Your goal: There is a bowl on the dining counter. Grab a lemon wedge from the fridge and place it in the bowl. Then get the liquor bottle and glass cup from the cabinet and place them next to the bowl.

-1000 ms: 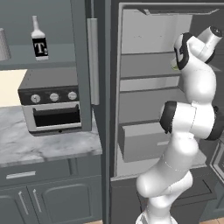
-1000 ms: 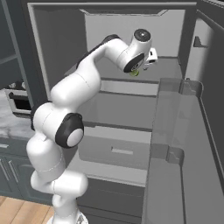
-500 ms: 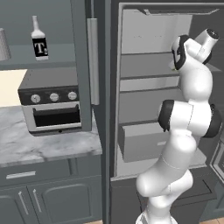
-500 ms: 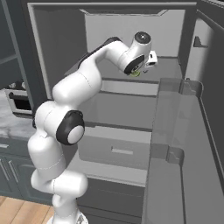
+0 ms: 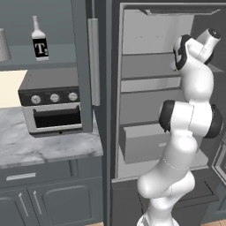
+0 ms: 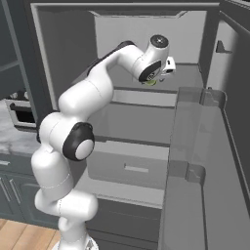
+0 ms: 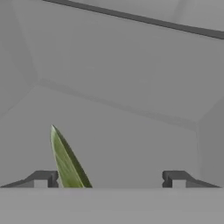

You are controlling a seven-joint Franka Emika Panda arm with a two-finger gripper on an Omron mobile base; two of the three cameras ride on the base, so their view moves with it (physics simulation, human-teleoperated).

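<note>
Gripper: gripper (image 7: 109, 178) deep in the open fridge (image 6: 146, 102), jaws spread wide, nothing clasped.
Lemon wedge: lemon wedge (image 7: 66, 162) lies on the upper shelf between the fingertips, hugging one side.
Grab: I'd centre over the wedge before squeezing, or it may skid off a pad.
Room: shelf lip below, side walls near; door shelves (image 6: 195, 136) crowd the exit. Back straight out.
Bottle: liquor bottle (image 5: 39, 40) waits on the cabinet (image 5: 81, 66) shelf.

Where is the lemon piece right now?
The lemon wedge is on a shelf inside the open fridge, between the tool's open fingers and close to the left one in the hand view.
</note>
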